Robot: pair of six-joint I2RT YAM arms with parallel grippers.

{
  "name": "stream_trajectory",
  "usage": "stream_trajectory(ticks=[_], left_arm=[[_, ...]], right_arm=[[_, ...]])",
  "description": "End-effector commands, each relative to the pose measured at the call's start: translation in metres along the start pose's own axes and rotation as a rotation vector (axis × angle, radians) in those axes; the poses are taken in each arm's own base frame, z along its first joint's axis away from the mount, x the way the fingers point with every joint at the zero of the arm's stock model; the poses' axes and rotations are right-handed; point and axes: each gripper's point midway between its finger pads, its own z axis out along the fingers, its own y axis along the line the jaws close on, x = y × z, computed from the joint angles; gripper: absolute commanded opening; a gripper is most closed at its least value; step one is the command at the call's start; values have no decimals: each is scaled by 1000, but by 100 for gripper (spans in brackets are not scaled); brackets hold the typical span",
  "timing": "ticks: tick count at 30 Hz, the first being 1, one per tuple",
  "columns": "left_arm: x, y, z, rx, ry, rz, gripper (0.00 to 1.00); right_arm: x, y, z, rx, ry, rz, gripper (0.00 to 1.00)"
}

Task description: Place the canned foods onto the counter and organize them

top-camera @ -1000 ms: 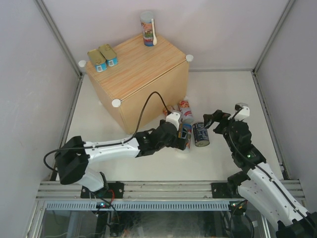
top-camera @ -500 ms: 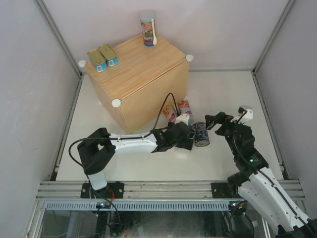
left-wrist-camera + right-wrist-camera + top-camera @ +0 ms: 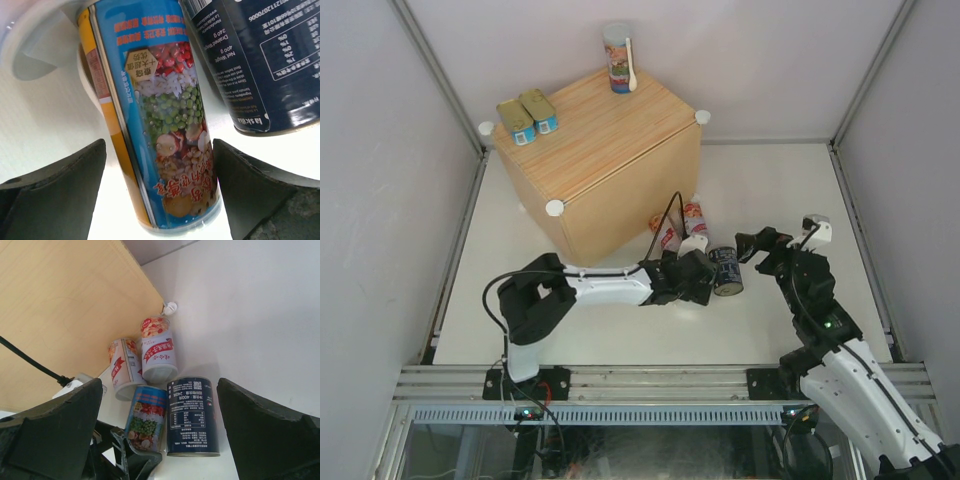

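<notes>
1. Action sits near the middle of the tabletop, where four cans cluster beside the counter.
2. Left end effector is low among them, with its fingers spread to either side of the blue-labelled can. That's a close fit, and the left wrist view shows no clear squeeze.
3. The dark can stands right beside the blue one, on the side toward the tabletop's right edge.
4. Two red-and-white cans are just beyond that pair, toward the far edge and close to the counter's side.
5. Right end effector hovers above the cluster, spread wide and gripping nothing.
6. The counter takes up the far-left part of the tabletop, and three cans are on top of it.
7. Two flat gold-topped tins lie side by side at its left corner.
8. One tall can stands at its far corner.
</notes>
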Motion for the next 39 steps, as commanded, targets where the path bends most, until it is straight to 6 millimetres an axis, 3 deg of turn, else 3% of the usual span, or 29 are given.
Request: stream_trajectory(ticks=[1,10,13,16,23,39], left_arm=[[-6,-11,5,-3,-2,-31,89],[15,-7,13,-10,37,-34,70],[15,-7,8,-2,32,-34,57],[14,-7,3,17,27,-39,37],[7,-17,-15,71,11,-37,15],[-20,-30,-93,221,-41,-33,3]], right_arm=[[-9,6,2,-25,-33,22,96],[-16,11,1,-43,-38,37,95],[-16,11,-2,-41,-40,46,95],[-17,13,-3,-51,-42,52,95],[-18,13,-7,-58,-43,45,95],[-18,12,-16,-70,-41,40,95]])
